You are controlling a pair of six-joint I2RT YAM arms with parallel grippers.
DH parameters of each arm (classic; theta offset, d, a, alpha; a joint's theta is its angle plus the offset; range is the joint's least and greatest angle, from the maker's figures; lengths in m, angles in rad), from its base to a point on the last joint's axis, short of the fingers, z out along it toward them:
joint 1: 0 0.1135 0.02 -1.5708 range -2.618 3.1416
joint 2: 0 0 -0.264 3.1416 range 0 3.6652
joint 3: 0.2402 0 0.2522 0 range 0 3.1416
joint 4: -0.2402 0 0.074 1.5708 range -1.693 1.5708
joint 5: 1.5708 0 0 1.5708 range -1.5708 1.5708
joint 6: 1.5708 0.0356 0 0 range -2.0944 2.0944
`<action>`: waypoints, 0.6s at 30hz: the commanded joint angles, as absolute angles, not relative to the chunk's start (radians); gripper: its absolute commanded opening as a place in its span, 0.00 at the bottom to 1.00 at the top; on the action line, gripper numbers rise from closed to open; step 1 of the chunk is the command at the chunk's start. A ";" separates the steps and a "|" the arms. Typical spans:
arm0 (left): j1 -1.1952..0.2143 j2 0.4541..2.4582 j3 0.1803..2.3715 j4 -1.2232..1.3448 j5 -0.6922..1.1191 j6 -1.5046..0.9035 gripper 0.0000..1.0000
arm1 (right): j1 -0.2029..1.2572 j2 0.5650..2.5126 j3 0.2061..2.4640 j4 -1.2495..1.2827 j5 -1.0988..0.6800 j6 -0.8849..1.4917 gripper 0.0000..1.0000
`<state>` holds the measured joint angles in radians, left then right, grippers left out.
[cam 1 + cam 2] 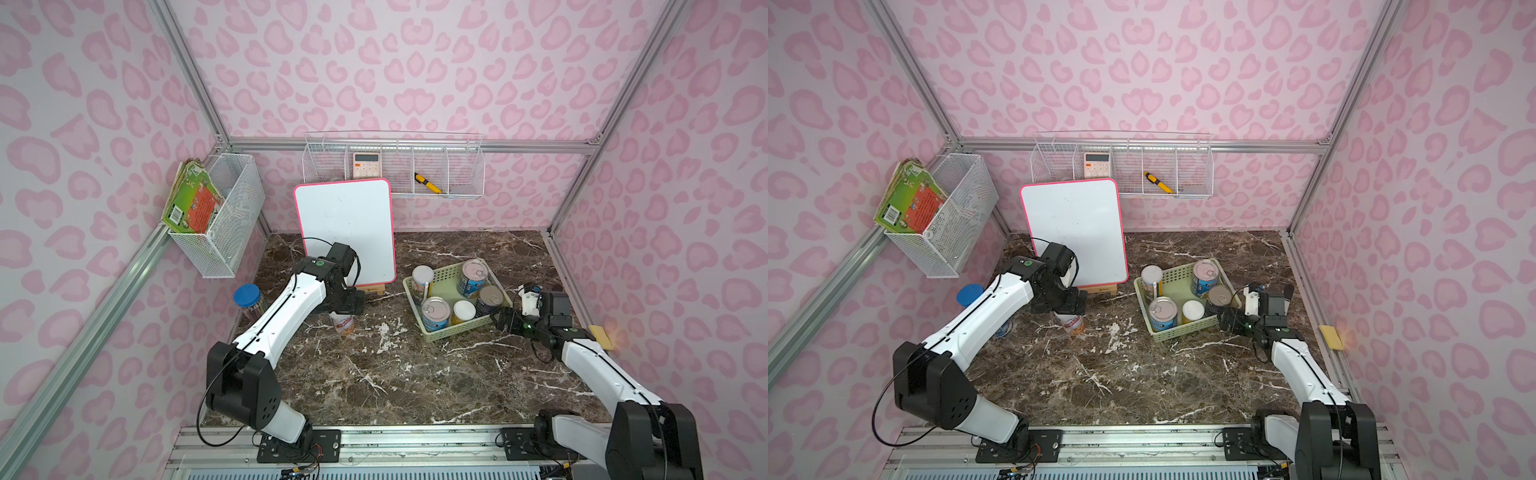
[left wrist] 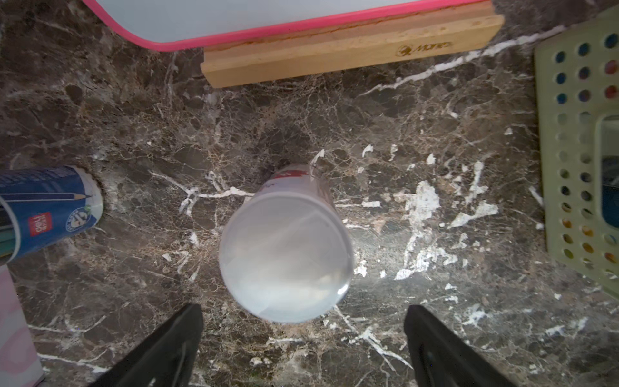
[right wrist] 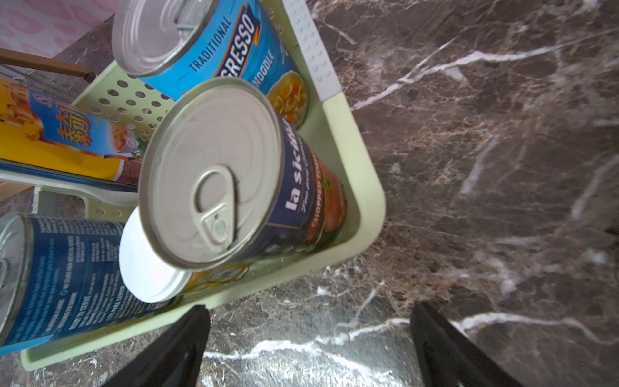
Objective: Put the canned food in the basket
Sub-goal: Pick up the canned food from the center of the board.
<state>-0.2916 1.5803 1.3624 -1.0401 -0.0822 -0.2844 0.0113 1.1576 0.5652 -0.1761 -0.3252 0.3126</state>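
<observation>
We list one small cylindrical can with a white plastic lid and an orange label (image 1: 343,324), upright on the dark marble-patterned bench (image 1: 395,374) and well apart from the pale green perforated plastic basket (image 1: 465,326). We count five cans inside the basket, two of them white-lidded and three with pull-tab tops. The left pincer (image 2: 303,311) hangs over the lone can with its jaws apart and nothing in them. The right pincer (image 3: 310,311) is likewise apart and empty, just beside the basket's near corner. We note these hazards. An off-centre descent could tip the can towards the blue-lidded clear jar of coloured pencils (image 1: 248,299). The only free slot we judge to be in the far row, so a low carry could clip the cans standing around it. The right pincer could nudge the basket.
</observation>
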 commanded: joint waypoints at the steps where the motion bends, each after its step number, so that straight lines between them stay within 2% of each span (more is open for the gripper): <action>1: -0.269 1.619 1.356 -0.997 -0.050 -0.296 0.99 | 0.012 1.160 0.571 -0.158 -0.330 0.308 0.96; 6: -0.247 1.684 1.348 -0.954 -0.038 -0.291 0.99 | 0.012 1.158 0.579 -0.168 -0.320 0.309 0.96; 8: -0.247 1.704 1.351 -0.949 -0.027 -0.291 0.95 | 0.011 1.150 0.610 -0.203 -0.287 0.313 0.96; 13: -0.247 1.724 1.336 -0.948 -0.023 -0.287 0.71 | -0.004 1.090 0.689 -0.225 -0.199 0.350 0.95; 16: -0.247 1.733 1.330 -0.958 -0.013 -0.285 0.51 | -0.036 1.166 0.752 -0.248 -0.189 0.343 0.94; 18: -0.247 1.727 1.323 -0.965 -0.014 -0.285 0.42 | -0.047 1.227 0.786 -0.255 -0.177 0.336 0.93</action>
